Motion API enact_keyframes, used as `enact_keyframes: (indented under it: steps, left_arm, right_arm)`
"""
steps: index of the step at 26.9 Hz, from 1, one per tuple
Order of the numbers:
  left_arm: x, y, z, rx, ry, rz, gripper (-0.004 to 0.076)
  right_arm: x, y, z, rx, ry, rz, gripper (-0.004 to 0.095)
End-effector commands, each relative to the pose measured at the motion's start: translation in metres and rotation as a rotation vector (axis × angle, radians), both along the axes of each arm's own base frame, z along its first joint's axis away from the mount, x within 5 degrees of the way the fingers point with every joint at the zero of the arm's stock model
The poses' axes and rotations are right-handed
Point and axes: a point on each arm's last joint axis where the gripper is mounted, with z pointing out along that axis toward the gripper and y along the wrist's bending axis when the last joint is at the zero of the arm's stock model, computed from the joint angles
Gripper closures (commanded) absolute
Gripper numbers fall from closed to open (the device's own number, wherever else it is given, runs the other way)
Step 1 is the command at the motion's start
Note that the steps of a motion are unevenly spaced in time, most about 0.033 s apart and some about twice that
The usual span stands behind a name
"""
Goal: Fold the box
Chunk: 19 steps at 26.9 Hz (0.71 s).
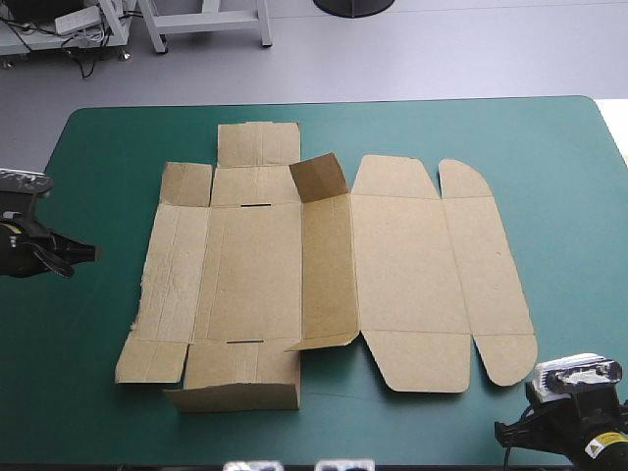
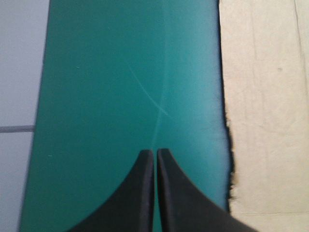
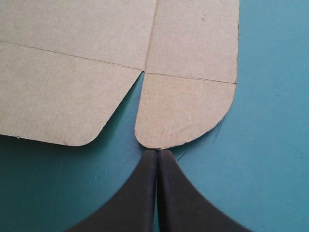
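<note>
The box [image 1: 392, 285] lies nearly flat in the middle of the table [image 1: 559, 147]; the folding looks barely started. The left gripper [image 2: 155, 152], by the left edge, and the right gripper [image 3: 157, 152], at the near right corner just beside a rounded flap [image 3: 183, 116], are both closed and empty. Next, I think, one must open and raise a wall.

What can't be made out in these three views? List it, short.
Left wrist view: only a ragged edge strip of the box shows beside the left end effector; the rest is cut off.
Right wrist view: only the rounded corner flap and adjoining panels show ahead of the right end effector; the rest is cut off.
High view: the board hides the table beneath it; the raised flap hides its own far face.
</note>
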Motion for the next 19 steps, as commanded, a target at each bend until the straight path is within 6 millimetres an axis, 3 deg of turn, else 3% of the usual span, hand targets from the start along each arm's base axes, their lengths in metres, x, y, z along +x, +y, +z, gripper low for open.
enact_keyframes:
  steps: [1,7,16,18,19]
  left_arm:
    - [0.008,0.009,0.006,-0.216,-0.106,0.0,0.0708]
    - [0.024,0.024,-0.038,-0.448,0.185,-0.023,0.0709]
    - [0.049,0.034,-0.072,-0.538,0.271,-0.046,0.0708]
    - [0.054,0.036,-0.084,-0.537,0.319,-0.045,0.0686]
    - [0.058,0.035,-0.095,-0.538,0.366,-0.054,0.0627]
  right_arm:
    - [0.003,-0.001,0.011,-0.012,-0.064,-0.003,0.0913]
    - [0.003,-0.003,0.01,-0.03,-0.062,-0.009,0.0913]
    - [0.003,-0.003,0.01,-0.037,-0.062,-0.011,0.0913]
    - [0.003,-0.003,0.01,-0.043,-0.057,-0.013,0.0913]
    - [0.003,-0.004,0.009,-0.045,-0.053,-0.013,0.0913]
